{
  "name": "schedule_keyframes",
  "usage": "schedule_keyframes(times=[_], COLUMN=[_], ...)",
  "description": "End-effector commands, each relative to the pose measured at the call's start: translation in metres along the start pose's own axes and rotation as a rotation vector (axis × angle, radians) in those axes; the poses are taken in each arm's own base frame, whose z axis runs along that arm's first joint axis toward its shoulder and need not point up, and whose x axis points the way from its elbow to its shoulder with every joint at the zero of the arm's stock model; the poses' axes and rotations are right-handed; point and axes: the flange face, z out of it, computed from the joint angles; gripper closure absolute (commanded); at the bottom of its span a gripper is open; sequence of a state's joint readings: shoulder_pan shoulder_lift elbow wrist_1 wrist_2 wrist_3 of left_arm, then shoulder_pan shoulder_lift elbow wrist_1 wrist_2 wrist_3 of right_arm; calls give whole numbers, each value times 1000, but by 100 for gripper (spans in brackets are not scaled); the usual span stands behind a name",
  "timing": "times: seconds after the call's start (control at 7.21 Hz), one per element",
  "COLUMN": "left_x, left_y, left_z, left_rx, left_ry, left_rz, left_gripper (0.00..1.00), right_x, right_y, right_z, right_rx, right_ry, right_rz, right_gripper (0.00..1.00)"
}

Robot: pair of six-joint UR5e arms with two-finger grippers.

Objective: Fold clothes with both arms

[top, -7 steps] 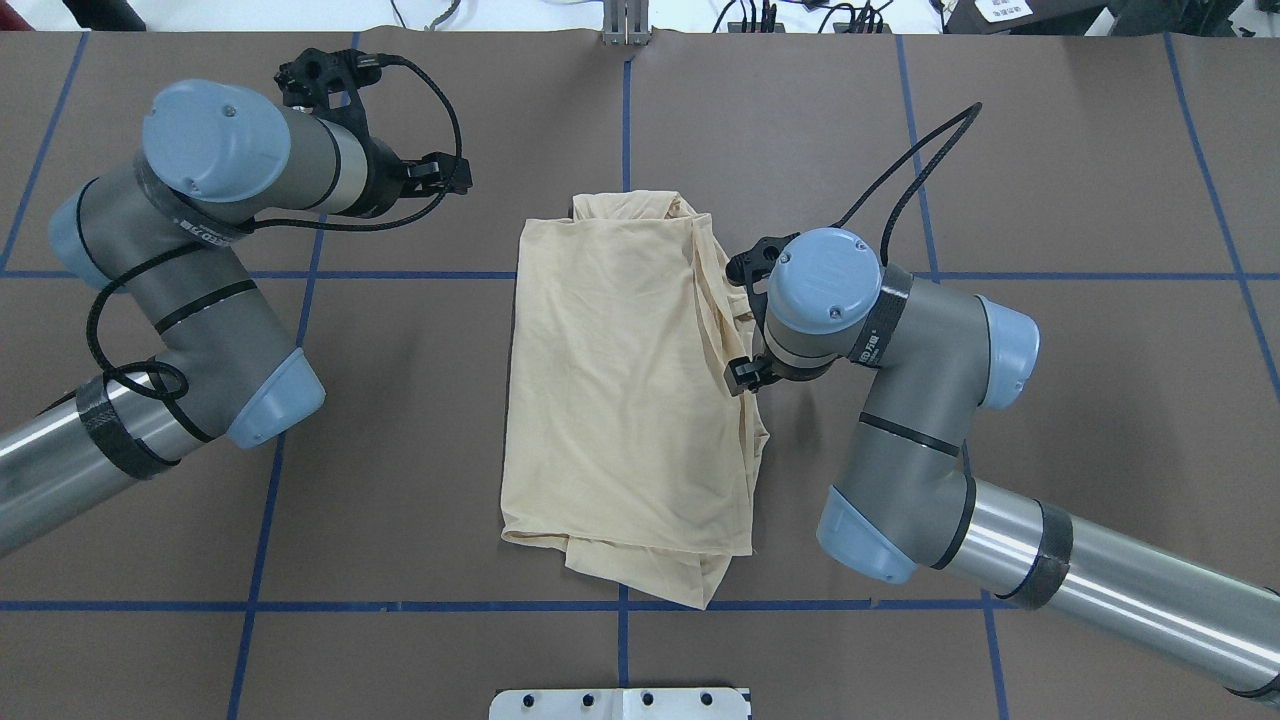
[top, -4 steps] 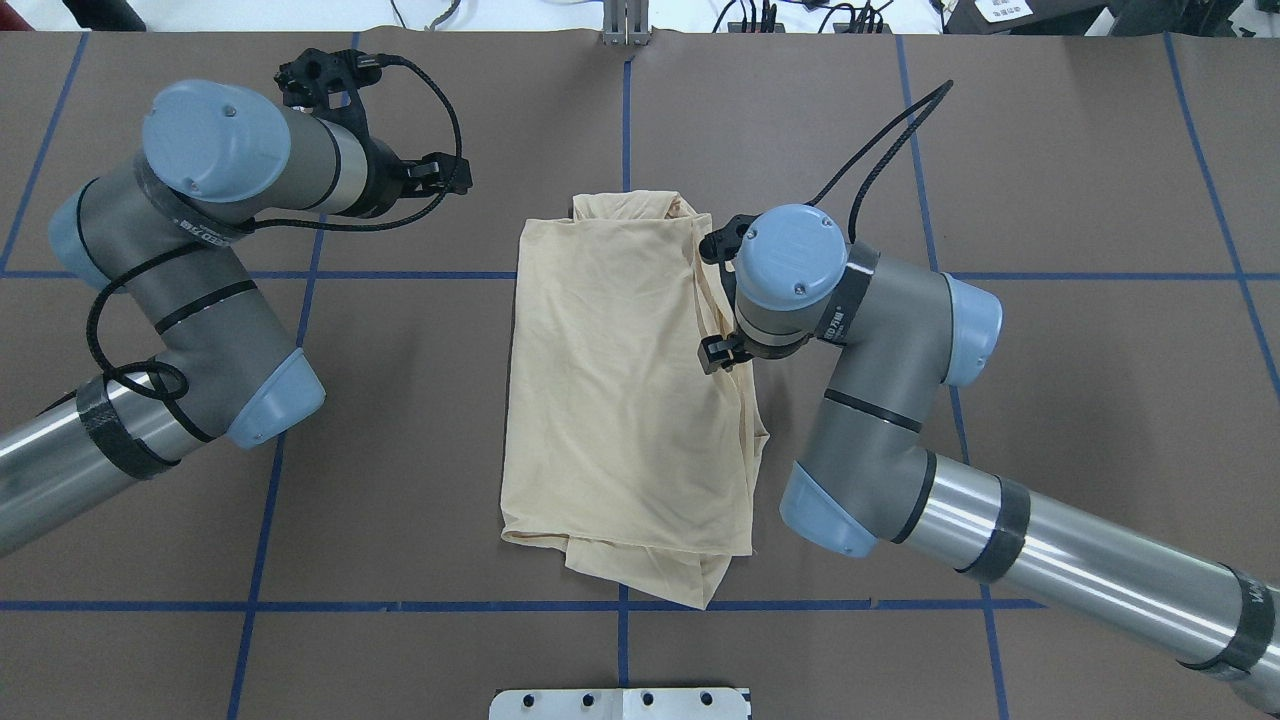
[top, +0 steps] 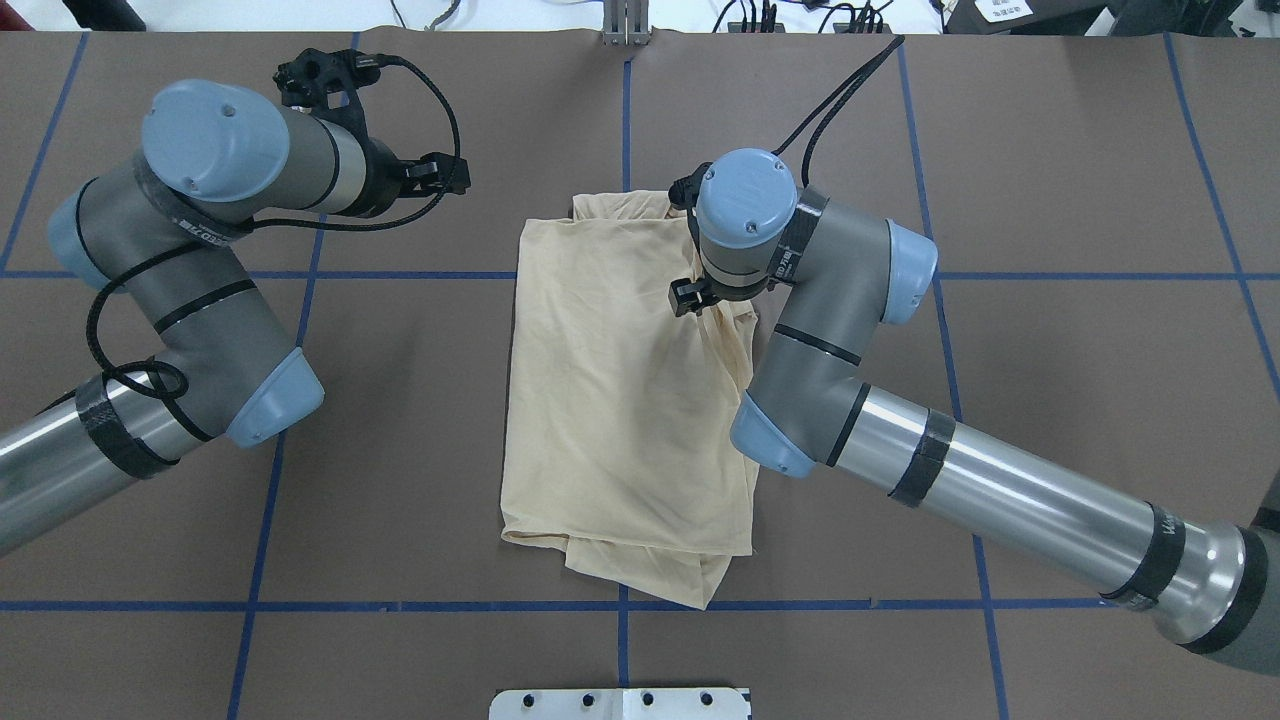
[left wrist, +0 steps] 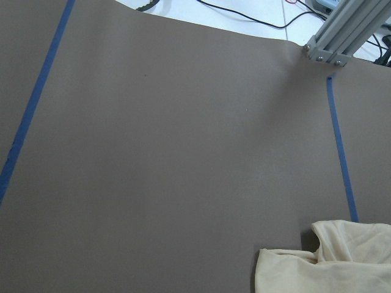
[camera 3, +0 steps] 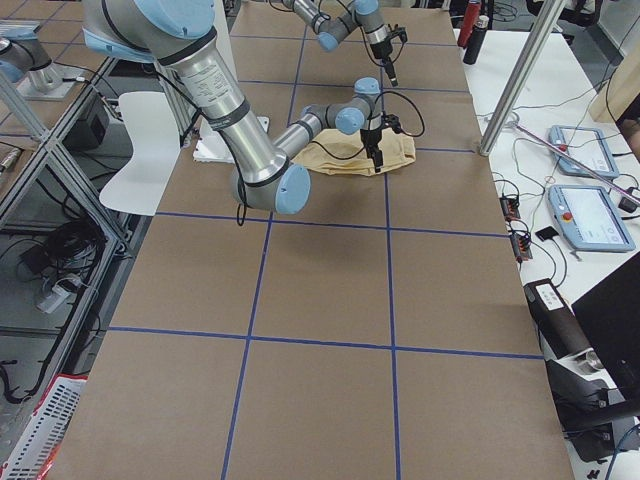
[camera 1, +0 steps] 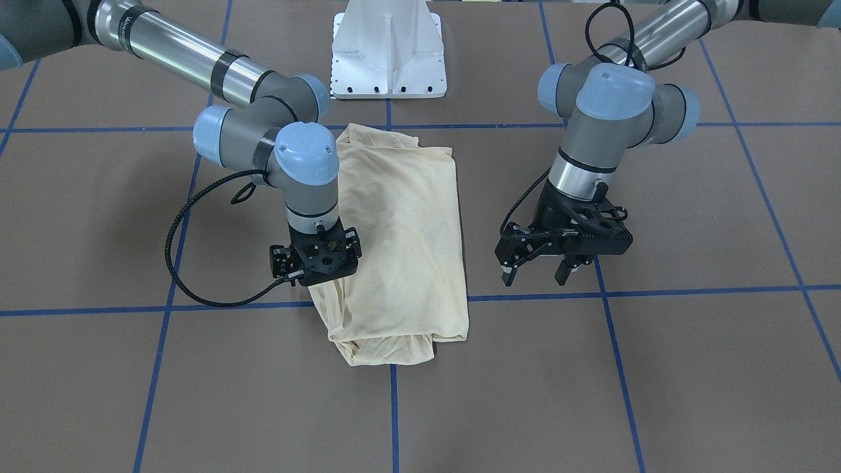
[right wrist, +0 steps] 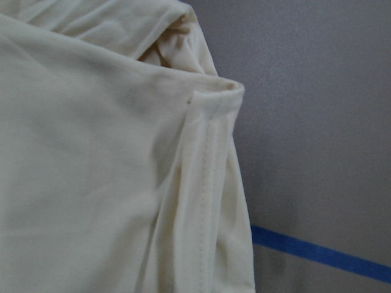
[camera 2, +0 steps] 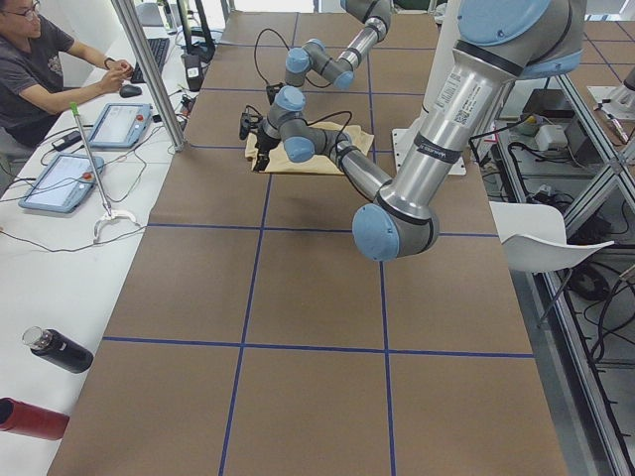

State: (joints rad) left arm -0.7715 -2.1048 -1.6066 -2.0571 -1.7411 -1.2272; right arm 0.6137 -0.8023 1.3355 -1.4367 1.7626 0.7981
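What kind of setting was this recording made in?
Most likely a robotics lab workcell: a brown table mat gridded with blue tape, grey touchscreen teach pendants on a white side bench, and a seated person working alongside.

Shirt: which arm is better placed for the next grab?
Likely right. The right gripper hangs directly over the shirt at the edge on its own side, and the hem fills its wrist view. The left gripper is open over bare table, apart from the cloth.

Lettering (camera 1: 123, 27) on right arm (camera 1: 190, 56) tube, perhaps brand mark, too blurred to read.
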Motion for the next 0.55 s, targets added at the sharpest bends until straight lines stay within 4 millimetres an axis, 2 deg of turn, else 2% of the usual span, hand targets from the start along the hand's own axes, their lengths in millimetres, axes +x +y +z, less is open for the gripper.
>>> schedule_keyframes(times=[0.0,0.28,0.42], left_x=[0,1,1], left_y=[0,0,0], left_z=[0,0,0], left_rx=[0,0,0], left_ry=[-1,1,1], left_rz=[1,2,2], left_gripper=[0,0,0], right_x=[-1,-6,-13], right_y=[-5,-9,-14], right_z=[8,9,1], right_rx=[-4,-7,0], right_ry=[4,2,-10], right_rz=[3,3,4], right_gripper=[0,0,0])
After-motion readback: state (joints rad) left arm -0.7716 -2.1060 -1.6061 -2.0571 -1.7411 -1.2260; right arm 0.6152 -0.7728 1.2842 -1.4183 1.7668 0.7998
